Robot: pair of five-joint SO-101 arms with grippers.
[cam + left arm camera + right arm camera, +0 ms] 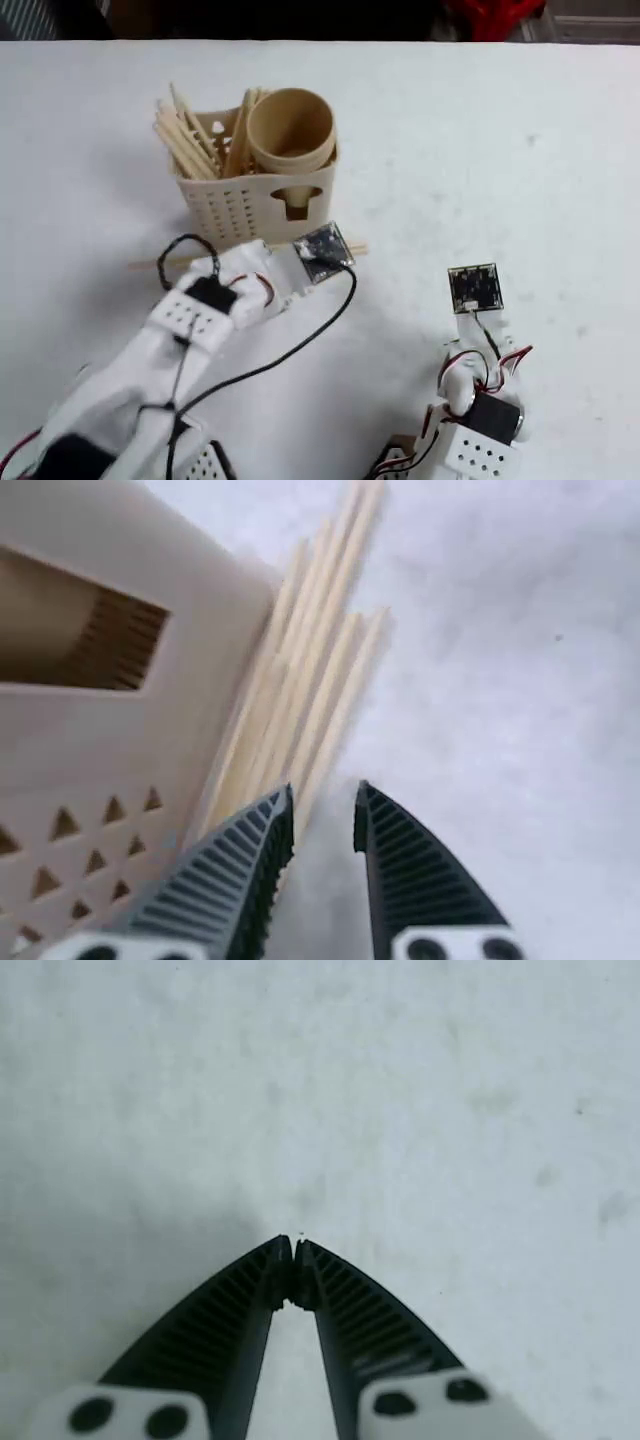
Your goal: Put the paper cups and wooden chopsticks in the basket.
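Observation:
A cream perforated basket [235, 205] stands on the white table. It holds stacked brown paper cups [291, 130] and a bunch of wooden chopsticks [188, 140]. More chopsticks [148, 265] lie flat on the table along the basket's front wall. In the left wrist view this loose bundle [315, 680] runs beside the basket wall [120, 740]. My left gripper [322, 805] is open just above the bundle's near end, with the sticks by one finger [255, 850]. My right gripper [293, 1247] is shut on nothing, over bare table.
The left arm [200, 300] stretches from the front left edge to the basket's front, its black cable looping over the table. The right arm [478, 400] rests at the front right. The table stretches bare to the right of the basket.

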